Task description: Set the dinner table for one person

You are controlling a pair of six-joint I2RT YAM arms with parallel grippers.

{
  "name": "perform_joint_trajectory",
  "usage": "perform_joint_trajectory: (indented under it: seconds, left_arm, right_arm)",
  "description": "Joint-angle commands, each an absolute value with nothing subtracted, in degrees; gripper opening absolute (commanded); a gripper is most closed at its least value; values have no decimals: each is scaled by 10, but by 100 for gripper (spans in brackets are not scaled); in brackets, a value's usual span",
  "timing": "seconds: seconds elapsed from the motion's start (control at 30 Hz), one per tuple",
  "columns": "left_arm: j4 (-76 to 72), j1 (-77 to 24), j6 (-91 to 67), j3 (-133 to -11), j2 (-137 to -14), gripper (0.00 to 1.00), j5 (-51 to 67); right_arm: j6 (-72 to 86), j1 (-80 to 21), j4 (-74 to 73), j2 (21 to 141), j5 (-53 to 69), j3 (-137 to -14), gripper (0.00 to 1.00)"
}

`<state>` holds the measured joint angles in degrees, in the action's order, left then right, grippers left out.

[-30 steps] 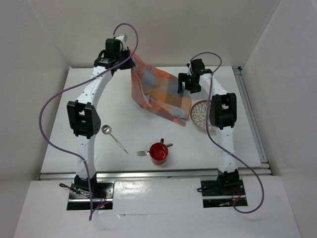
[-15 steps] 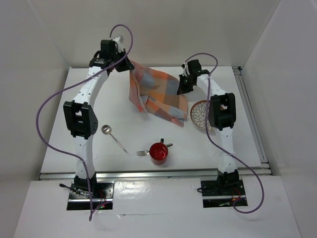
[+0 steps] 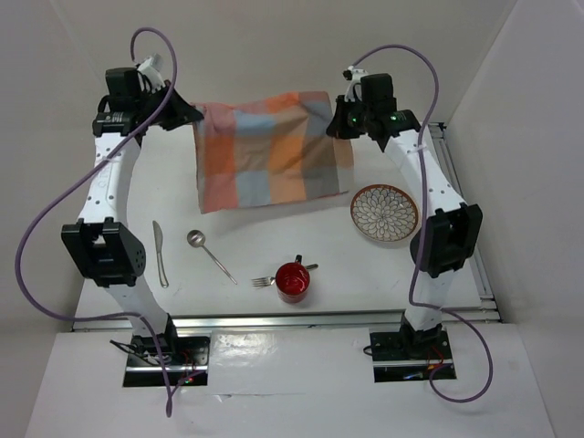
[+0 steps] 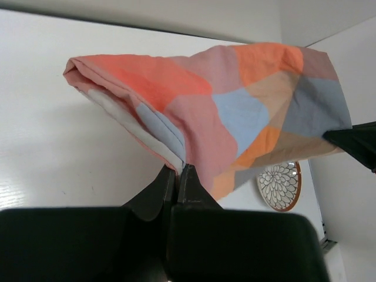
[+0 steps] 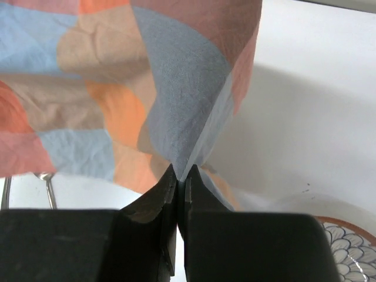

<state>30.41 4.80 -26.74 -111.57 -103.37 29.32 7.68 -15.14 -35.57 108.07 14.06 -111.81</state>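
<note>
Above the far half of the worktop (image 3: 274, 233) the checked cloth (image 3: 269, 151) hangs spread between our two arms. The left gripper (image 4: 178, 170) has its jaws clenched on the upper left corner of the cloth, and the right gripper (image 5: 178, 173) has its jaws clenched on the right edge, below the upper corner. In both wrist views the fabric comes out of the closed tips as a pinched fold. We hold the two sides well apart, so the top edge is pulled nearly straight and the cloth opens like a curtain, not a bundle. We judge this to be the way to lay it flat as a mat for one place. Whether its lower edge touches the worktop, we cannot tell.

The worktop itself lies under everything, from the arm bases at the near edge to the far wall, with a metal rail (image 3: 461, 210) along its right edge.

The other pieces wait at the sides. The patterned plate (image 3: 384, 213) is near the right edge, just beside the lower right corner of the cloth. The red cup (image 3: 293, 281) stands near the middle of the near edge, with the fork (image 3: 265, 282) just beside it. The spoon (image 3: 208, 251) and then the knife (image 3: 160, 253) lie further toward the left edge. We think they are kept there so the cloth goes down first. One risk is the plate — the right corner could drape over it.
</note>
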Motion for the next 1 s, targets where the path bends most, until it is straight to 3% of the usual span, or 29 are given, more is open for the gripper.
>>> perform_joint_trajectory:
  seconds: [0.0,0.07,0.1,0.13,0.17,0.2,0.23,0.27,0.3,0.37,0.43,0.53,0.67,0.7,0.8,0.83,0.87,0.97]
  left_arm:
    - [264,64,-290,-1084,-1071,0,356]
    - [241,69,-290,-1084,-1118,0,351]
    - [235,69,-290,-1090,-1138,0,330]
    - [247,69,-290,-1125,-1163,4,314]
    - [270,69,-290,-1158,-1193,40,296]
    - [300,69,-290,-1199,-1262,61,280]
    - [329,69,-290,-1286,-1295,91,250]
    - [394,69,-290,-1328,-1326,100,235]
    - [423,69,-284,-1392,-1371,100,214]
    - [446,75,-284,-1384,-1371,100,200]
    - [392,75,-284,-1262,-1333,100,194]
    - [326,75,-284,-1134,-1246,99,176]
    - [355,62,-259,-1112,-1234,60,171]
    - [366,55,-254,-1117,-1250,36,161]
    - [395,48,-254,-1124,-1270,9,143]
    - [395,48,-262,-1115,-1276,9,134]
    - [395,48,-262,-1110,-1276,9,128]
    - [389,48,-273,-1093,-1288,7,117]
  right_arm:
    - [72,-153,-355,1126,122,-1129,0]
    - [77,-153,-350,1178,129,-1160,0]
    - [77,-146,-350,1199,129,-1198,17]
    - [77,-138,-350,1226,129,-1228,48]
    - [83,-138,-365,1288,129,-1265,74]
    - [88,-130,-409,1322,122,-1309,91]
    - [96,-130,-437,1352,122,-1404,100]
    - [102,-130,-463,1392,107,-1439,100]
    - [108,-130,-476,1392,101,-1445,100]
    - [113,-130,-451,1340,106,-1372,100]
    - [113,-130,-380,1289,106,-1239,100]
    - [119,-130,-352,1244,128,-1162,94]
    - [119,-156,-373,1250,128,-1142,82]
    - [119,-169,-373,1250,128,-1135,80]
    - [134,-196,-359,1250,139,-1107,61]
    - [140,-201,-349,1250,148,-1101,54]
    - [145,-201,-344,1256,158,-1096,40]
    - [163,-215,-344,1270,163,-1090,23]
